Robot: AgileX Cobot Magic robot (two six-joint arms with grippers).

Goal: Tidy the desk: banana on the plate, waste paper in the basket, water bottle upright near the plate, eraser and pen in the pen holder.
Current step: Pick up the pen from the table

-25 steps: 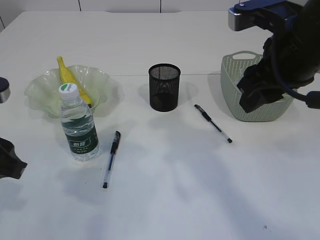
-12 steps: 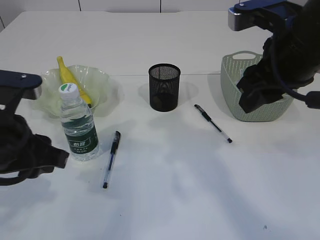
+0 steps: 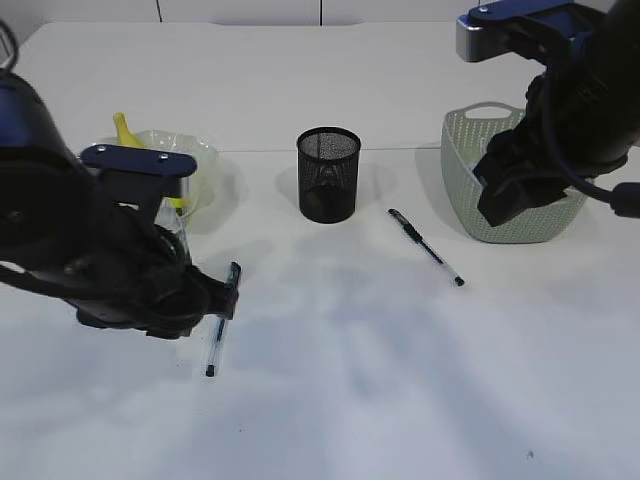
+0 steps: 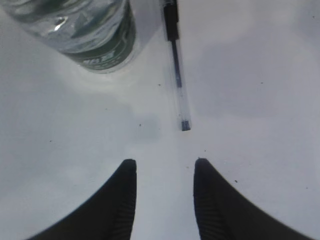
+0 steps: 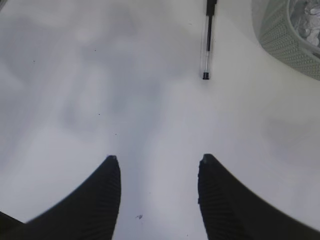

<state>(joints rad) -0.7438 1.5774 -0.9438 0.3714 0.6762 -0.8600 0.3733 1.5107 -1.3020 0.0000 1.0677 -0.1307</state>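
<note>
A yellow banana (image 3: 124, 131) lies in the pale green plate (image 3: 205, 158). The water bottle (image 4: 85, 30) stands upright near the plate; my left arm hides most of it in the exterior view. Beside it lies a pen (image 3: 222, 320) (image 4: 177, 75). My left gripper (image 4: 165, 162) hovers open just short of that pen's tip, holding nothing. A second pen (image 3: 427, 248) (image 5: 207, 45) lies between the black mesh pen holder (image 3: 328, 175) and the green basket (image 3: 465, 150) (image 5: 287, 37). Crumpled waste paper (image 5: 307, 20) sits inside the basket. My right gripper (image 5: 159, 157) is open and empty above the table. The eraser is out of view.
The white table (image 3: 400, 380) stretches bare across the front and right. My bulky left arm (image 3: 90, 250) covers the area in front of the plate, and my right arm (image 3: 570, 110) hangs in front of the basket.
My left arm has swept in from the left edge toward the right, now covering the bottle and reaching the left pen. The right arm has not moved.
</note>
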